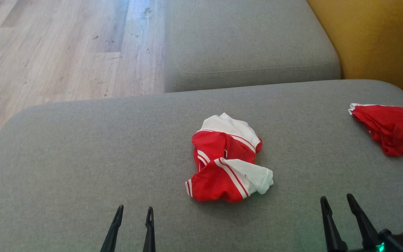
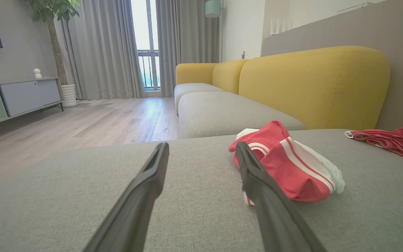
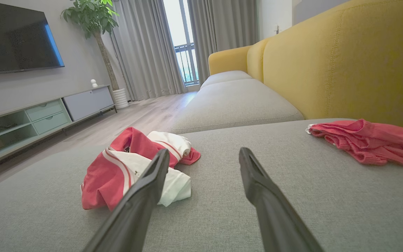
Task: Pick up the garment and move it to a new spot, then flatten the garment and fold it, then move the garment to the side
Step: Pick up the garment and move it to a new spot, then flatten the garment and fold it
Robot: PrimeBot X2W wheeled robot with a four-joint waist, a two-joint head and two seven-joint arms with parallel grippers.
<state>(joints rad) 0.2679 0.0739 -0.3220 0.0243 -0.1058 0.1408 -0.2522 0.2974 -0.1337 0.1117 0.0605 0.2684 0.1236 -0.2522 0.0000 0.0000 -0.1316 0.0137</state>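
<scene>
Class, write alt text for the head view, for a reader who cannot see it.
A crumpled red-and-white garment lies centred on a grey sofa seat; a second red garment sits at its right edge. Below, the left gripper and right gripper are open.

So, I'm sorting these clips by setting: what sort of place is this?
Most likely a home living room: a sofa with a yellow back and grey seats, a wall TV above a low cabinet, and a potted plant beside long curtains.
</scene>
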